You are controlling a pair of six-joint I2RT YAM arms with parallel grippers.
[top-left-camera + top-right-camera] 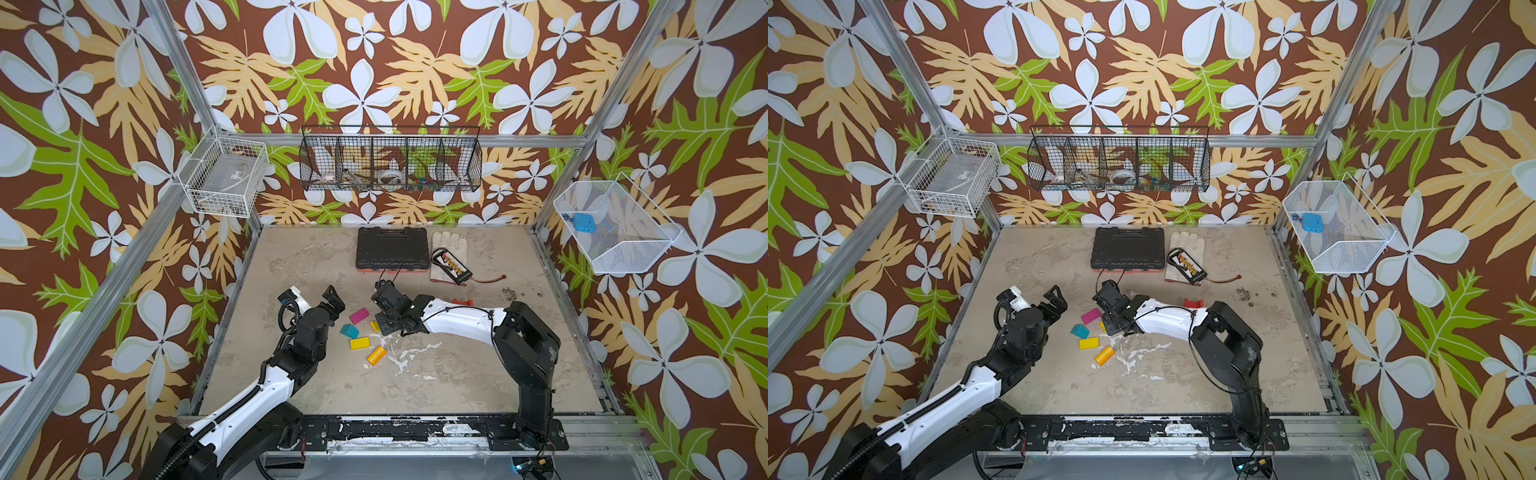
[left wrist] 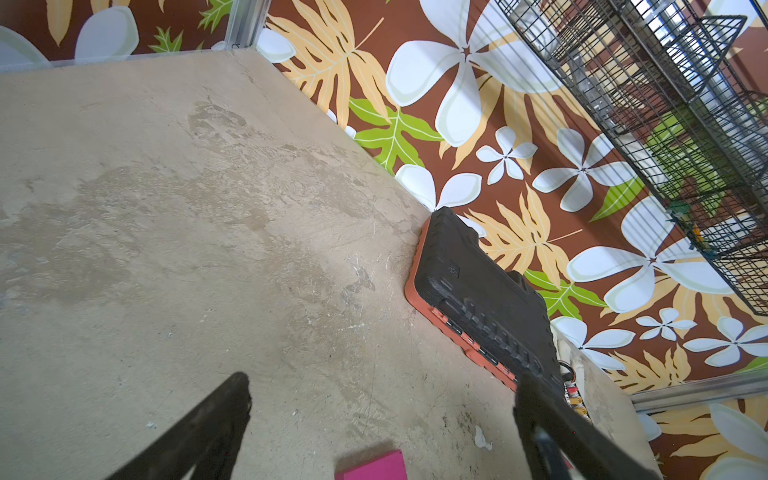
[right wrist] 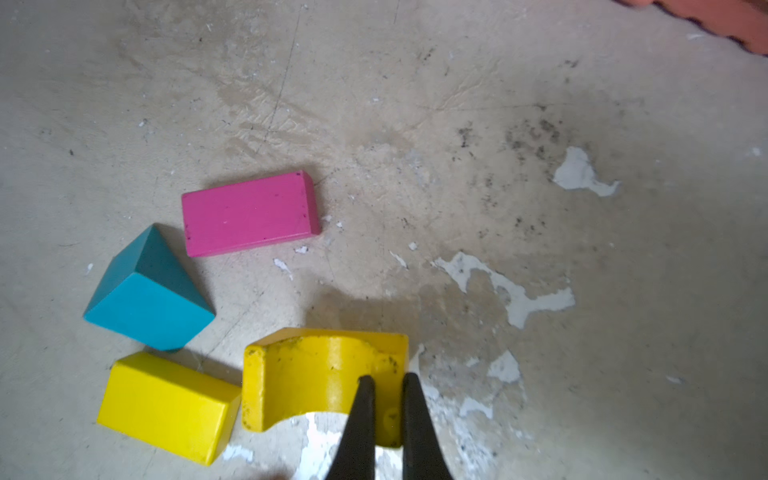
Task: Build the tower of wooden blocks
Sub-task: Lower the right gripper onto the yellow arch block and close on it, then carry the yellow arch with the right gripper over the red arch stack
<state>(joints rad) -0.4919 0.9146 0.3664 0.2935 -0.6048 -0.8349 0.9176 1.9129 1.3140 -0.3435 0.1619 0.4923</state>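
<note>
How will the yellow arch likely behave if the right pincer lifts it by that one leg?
Probably rigid: the yellow arch looks like solid painted wood, so it should not flex. The right pincer pinches just one leg, off-centre, so the arch may swing or twist when lifted. Its paint looks smooth, so it might slip slightly.

You won't get any readable text out of these. The battery (image 1: 451, 266) lying on the glove (image 1: 448, 243) has yellow-orange print along its black wrap, but it's too small and blurry in both top views. The black case (image 2: 478, 299) shows moulded marks by its latch edge, with no letters you can make out. The clear box (image 1: 226, 172) in the white basket (image 1: 195, 198) has a small dark label, also illegible.
</note>
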